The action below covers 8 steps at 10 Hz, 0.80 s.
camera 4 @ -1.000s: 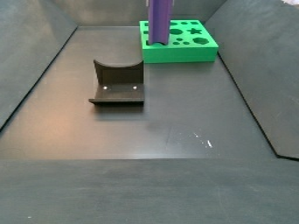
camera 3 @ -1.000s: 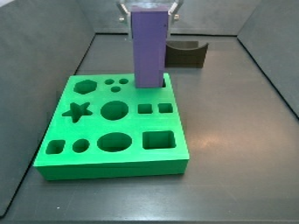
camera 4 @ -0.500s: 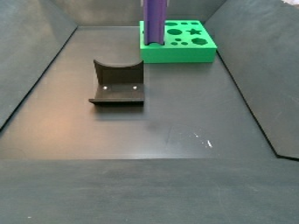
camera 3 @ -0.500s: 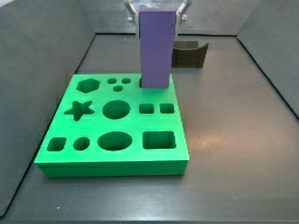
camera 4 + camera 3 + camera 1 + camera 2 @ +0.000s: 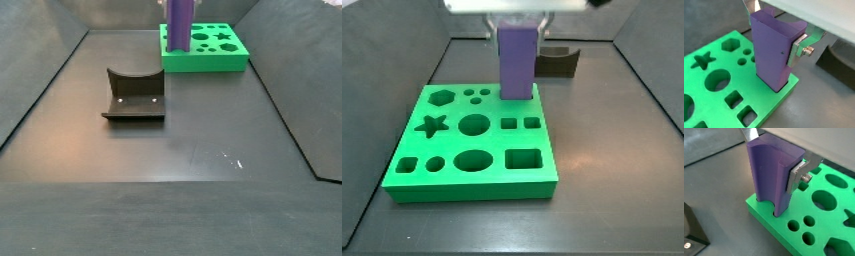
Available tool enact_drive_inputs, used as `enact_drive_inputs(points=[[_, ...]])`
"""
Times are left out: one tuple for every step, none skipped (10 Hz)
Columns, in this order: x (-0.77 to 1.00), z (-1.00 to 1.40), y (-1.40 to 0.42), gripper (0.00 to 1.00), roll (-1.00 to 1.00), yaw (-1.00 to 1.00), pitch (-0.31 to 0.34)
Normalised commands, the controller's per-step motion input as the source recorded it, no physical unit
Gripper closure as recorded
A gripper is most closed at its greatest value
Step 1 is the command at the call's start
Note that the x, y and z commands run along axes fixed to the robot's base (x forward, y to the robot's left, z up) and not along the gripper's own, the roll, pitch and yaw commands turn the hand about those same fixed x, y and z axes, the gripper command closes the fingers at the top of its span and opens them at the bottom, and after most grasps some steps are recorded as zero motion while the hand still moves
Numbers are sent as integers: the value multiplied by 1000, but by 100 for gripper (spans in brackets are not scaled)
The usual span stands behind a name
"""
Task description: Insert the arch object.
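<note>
Filling the far end of the dark floor, the green board [image 5: 473, 140] was the biggest thing in view, its top cut with a star, a hexagon, circles and squares, all but one of them empty. Well apart from it in a side view sat the squat dark block [image 5: 134, 95] with a curved notch, untouched. The arch object [image 5: 517, 60] stood upright at a corner of the board, its foot already down inside a cutout there; in both wrist views [image 5: 774, 55] green board material closed around its base, yet most of its height rose clear above the top face. The gripper [image 5: 777, 165] hung directly above the board, clamped on the upper part of the purple block, one silver finger [image 5: 799, 47] pressed flat against its side. By these pictures the insertion looked begun but unfinished: alignment was done and the tip had entered, while pushing down to full depth and letting go remained. How deep the slot ran could not be told
</note>
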Motion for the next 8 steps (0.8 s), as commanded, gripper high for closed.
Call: enact_drive_inputs(points=[[0, -429, -23, 100, 4, 0, -21], [37, -389, -34, 100, 0, -34, -3], [37, -357, -29, 100, 0, -57, 0], [54, -334, -29, 100, 0, -97, 0], [83, -294, -31, 100, 0, -97, 0], [111, -231, -9, 100, 0, -89, 0], [0, 0, 0, 100, 11, 0, 0], [0, 0, 0, 100, 0, 0, 0]])
